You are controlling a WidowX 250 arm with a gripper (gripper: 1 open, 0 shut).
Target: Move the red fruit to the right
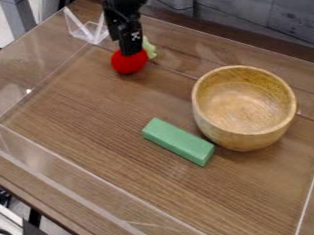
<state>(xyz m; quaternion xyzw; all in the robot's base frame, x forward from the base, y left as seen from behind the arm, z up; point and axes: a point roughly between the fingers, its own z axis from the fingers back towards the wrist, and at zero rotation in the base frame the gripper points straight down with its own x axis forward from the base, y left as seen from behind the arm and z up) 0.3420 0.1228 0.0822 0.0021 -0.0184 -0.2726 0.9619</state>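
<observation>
The red fruit (129, 62) is a small bright red rounded toy with a green leafy bit on its right side, lying on the wooden table near the back left. My black gripper (125, 46) points straight down directly above it, fingers open and reaching the fruit's top. The fingers partly hide the fruit's upper side. Whether they touch it I cannot tell.
A wooden bowl (244, 106) stands at the right. A green rectangular block (177, 140) lies in front of the bowl, near the middle. Clear acrylic walls (23, 68) fence the table top on all sides.
</observation>
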